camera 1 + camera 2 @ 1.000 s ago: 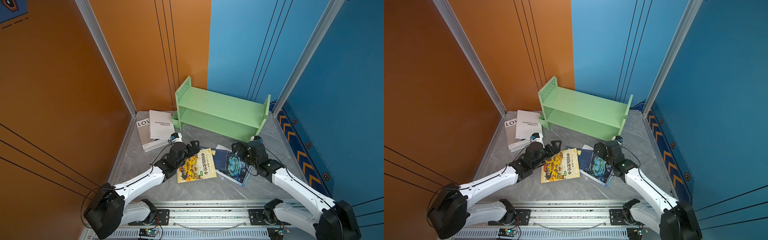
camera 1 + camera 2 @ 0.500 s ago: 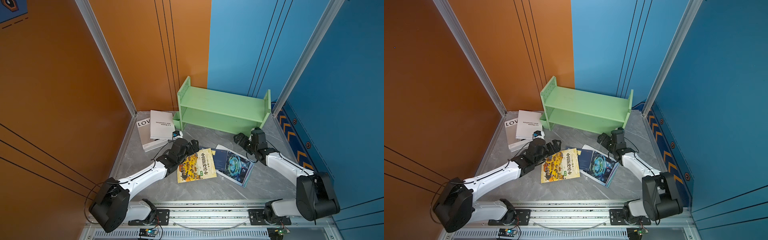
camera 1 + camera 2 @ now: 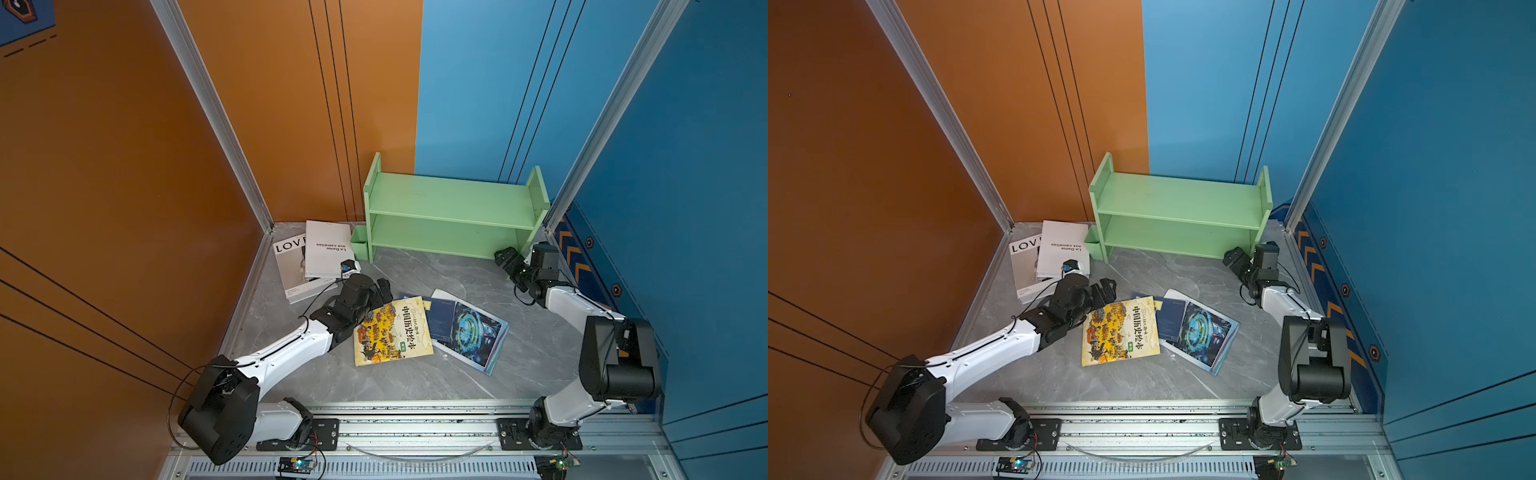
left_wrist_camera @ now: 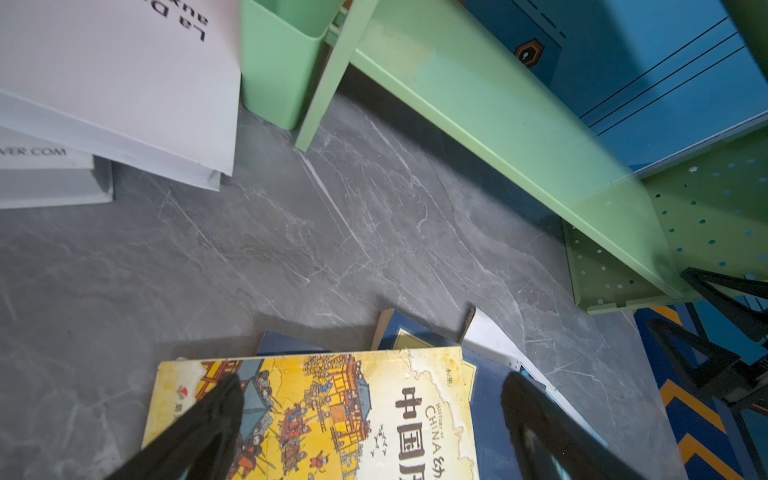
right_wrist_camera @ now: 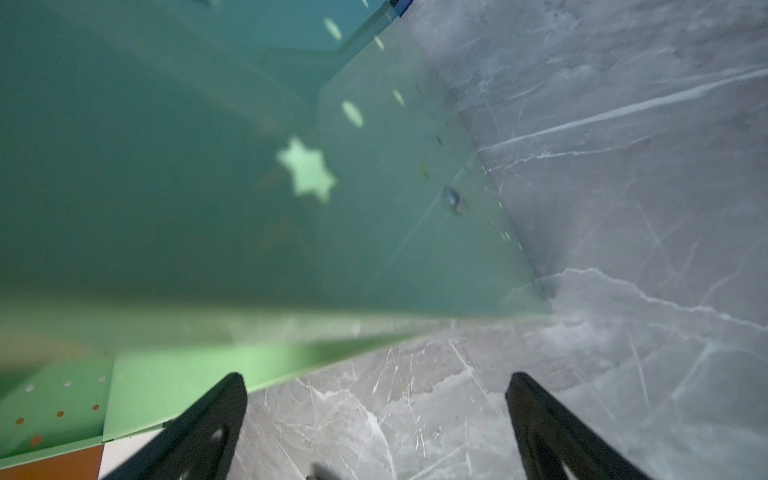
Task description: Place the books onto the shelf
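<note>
The light green shelf [image 3: 451, 216] [image 3: 1179, 212] stands empty at the back, square to the wall. The books lie on the grey floor: a yellow illustrated one [image 3: 392, 330] [image 4: 332, 415] overlaps navy ones [image 3: 440, 318] and a teal one [image 3: 473, 332]. Two white books [image 3: 328, 249] are stacked at the left, the lower one [image 3: 291, 266] lettered "LOV". My left gripper [image 3: 384, 289] [image 4: 374, 382] hangs open over the yellow book's far corner. My right gripper [image 3: 505, 259] [image 5: 378, 379] is open over bare floor at the shelf's right foot.
A small green cup [image 3: 359, 245] [image 4: 282, 62] hangs on the shelf's left end beside the white books. Orange wall [image 3: 124, 187] at the left, blue wall [image 3: 685, 208] at the right, close to the right arm. A metal rail [image 3: 415, 432] runs along the front.
The right arm drew away from the teal book, going right and back to the shelf's right foot. The shelf's right end swung back towards the wall. The left gripper barely moved.
</note>
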Controlling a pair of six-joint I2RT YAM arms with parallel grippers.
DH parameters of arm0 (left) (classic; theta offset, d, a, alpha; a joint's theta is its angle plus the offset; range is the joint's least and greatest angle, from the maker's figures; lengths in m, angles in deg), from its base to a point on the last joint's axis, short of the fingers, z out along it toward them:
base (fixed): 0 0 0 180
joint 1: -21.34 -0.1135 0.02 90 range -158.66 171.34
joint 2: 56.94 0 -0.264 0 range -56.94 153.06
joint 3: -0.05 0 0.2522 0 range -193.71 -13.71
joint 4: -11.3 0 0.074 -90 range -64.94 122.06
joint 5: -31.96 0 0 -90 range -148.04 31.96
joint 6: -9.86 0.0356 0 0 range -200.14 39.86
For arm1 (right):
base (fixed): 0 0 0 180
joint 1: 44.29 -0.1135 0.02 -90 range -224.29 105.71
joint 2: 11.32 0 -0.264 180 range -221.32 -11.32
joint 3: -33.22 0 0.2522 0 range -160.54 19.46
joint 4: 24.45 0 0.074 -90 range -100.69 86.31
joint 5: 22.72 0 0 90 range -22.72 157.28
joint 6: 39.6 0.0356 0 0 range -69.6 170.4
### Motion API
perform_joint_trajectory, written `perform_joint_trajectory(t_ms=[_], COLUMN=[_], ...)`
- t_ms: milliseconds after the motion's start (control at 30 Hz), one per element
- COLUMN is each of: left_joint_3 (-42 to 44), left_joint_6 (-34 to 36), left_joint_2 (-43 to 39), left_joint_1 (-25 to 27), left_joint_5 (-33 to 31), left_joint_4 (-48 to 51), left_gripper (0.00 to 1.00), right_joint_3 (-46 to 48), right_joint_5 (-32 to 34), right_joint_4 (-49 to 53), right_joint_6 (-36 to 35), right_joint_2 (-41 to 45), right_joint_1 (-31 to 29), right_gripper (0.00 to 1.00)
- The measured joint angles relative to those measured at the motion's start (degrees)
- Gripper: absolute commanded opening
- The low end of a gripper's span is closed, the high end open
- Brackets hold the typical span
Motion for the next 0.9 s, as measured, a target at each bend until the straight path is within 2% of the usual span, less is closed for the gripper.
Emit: perform_joint_trajectory(t_ms=[133,333,600,900], left_joint_3=[-3.9,-8.9,-16.7,-19.1], left_joint_6=[3.8,9.3,14.8,18.5], left_joint_2=[0.7,5.3,13.8,20.0], left_joint_1=[-1.2,-4.7,-9.4,-11.1], left_joint_5=[-1.0,0.0,3.7,5.1], left_joint_4=[1.6,1.9,1.4,-4.6], left_gripper=[0.98,0.98,0.98,0.98], right_joint_3=[-0.6,0.2,1.5,1.6], right_joint_5=[-2.5,-2.6,-3.7,-3.4], right_joint_4=[-0.4,-0.7,2.4,12.7], right_joint_6=[0.9,1.6,1.6,0.6], right_joint_2=[-1.6,0.3,7.0,17.9], right_joint_1=[0.1,0.0,-0.3,0.3], right_gripper=[1.0,1.0,1.0,1.0])
